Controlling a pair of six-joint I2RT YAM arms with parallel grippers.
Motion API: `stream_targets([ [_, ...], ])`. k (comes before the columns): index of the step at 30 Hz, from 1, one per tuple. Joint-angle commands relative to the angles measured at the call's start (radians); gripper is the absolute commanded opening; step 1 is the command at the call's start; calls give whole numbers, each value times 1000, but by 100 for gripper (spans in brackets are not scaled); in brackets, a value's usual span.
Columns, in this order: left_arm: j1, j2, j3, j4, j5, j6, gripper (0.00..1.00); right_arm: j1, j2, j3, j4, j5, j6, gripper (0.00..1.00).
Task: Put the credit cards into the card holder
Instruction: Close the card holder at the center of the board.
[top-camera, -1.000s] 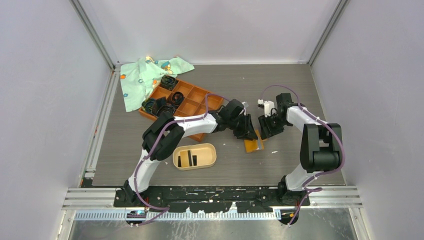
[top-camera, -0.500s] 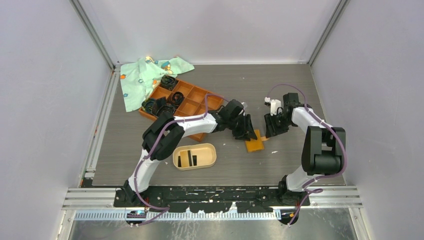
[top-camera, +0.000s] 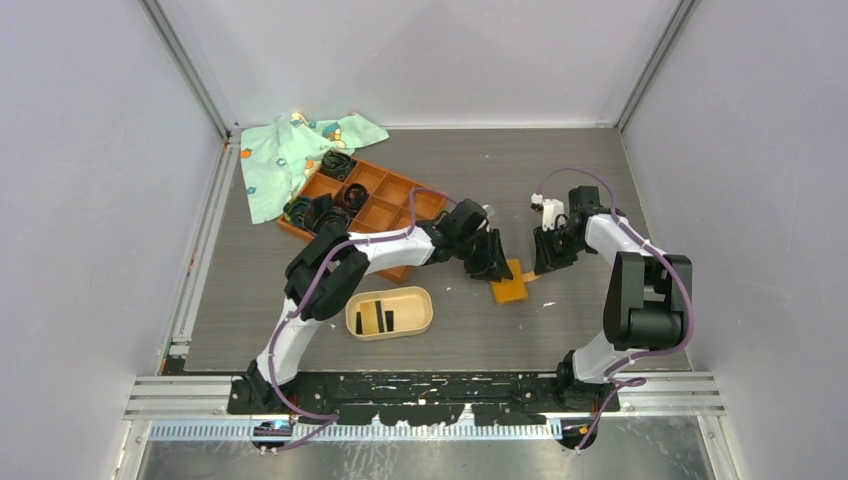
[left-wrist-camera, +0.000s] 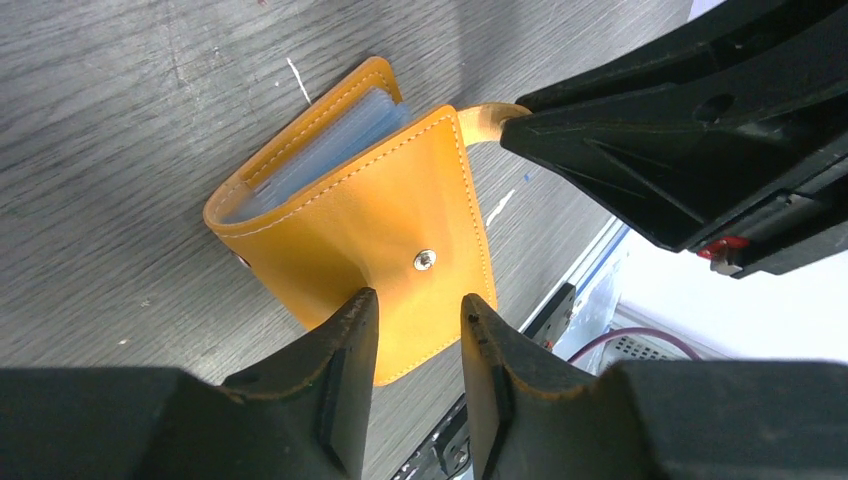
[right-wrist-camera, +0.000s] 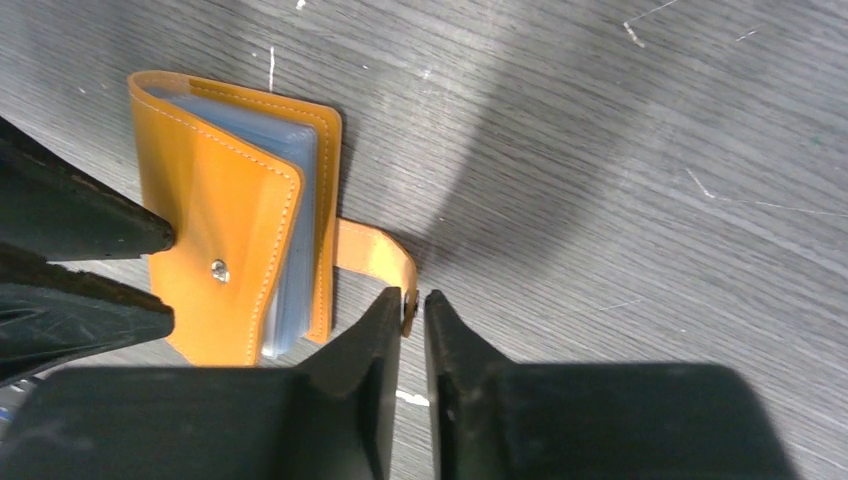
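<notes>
**Right gripper swings rightward, clamped on the strap of the square orange leather snap-button wallet**

Since a second ago the right arm has swung a little to the right. The wallet has slid with it, a touch farther from the arm bases, and its cover now lies flatter. It rests on the grey wood-grain table, right of centre, between the two grippers.

The right gripper's fingers are almost together, with the snap end of the strap pinched between their tips. The strap curves out from the wallet's right side.

The left gripper meets the wallet from the left. Its jaws stand slightly apart, and the near edge of the cover, just below the small metal snap stud, shows in the gap. Whether the tips press on the leather cannot be told.

The cover is lifted at an angle, baring blue-grey plastic sleeves. It cannot be told whether they hold cards.

The small beige oval tray sits near and to the left of the wallet, well apart from it. A golden-yellow card and some dark pieces are inside it.

Far and left stands a large orange grid tray holding black coiled bands. A pale green printed cloth lies against its far-left corner.
</notes>
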Motion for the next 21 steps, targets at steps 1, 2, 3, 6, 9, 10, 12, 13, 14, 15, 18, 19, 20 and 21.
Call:
stream_targets([
  [1, 1, 4, 39, 4, 4, 21, 35, -4, -13, 22, -4, -52, 11, 14],
  [2, 2, 0, 42, 5, 3, 27, 35, -5, -14, 25, -5, -53, 12, 11],
  [3, 3, -3, 45, 5, 3, 32, 33, -6, -19, 25, -3, -56, 13, 8],
  [6, 6, -6, 59, 3, 4, 53, 28, -7, -43, 22, 11, -64, 13, 2],
  [9, 12, 8, 88, -33, 14, 73, 24, -8, -64, 19, 28, -88, 5, 1],
  [10, 14, 14, 95, -45, 17, 77, 23, -8, -71, 19, 35, -98, 2, 1],
  [12, 16, 24, 114, -79, 15, 89, 22, -8, -79, 27, 44, -114, -9, 1],
  [13, 16, 31, 124, -100, 12, 96, 21, -8, -80, 34, 45, -122, -16, 1],
  [14, 16, 38, 135, -123, 9, 102, 21, -7, -79, 43, 42, -133, -22, 1],
  [15, 16, 45, 145, -141, 7, 107, 21, -6, -77, 54, 40, -141, -24, 1],
  [18, 18, 68, 173, -185, -4, 111, 19, 12, -51, 98, 5, -180, -58, 1],
  [19, 19, 74, 181, -192, -6, 111, 19, 25, -44, 111, -10, -183, -75, 1],
  [20, 20, 81, 186, -194, -9, 108, 19, 37, -36, 123, -23, -190, -93, 1],
  [21, 22, 85, 190, -198, -13, 102, 18, 51, -30, 132, -33, -198, -109, 1],
])
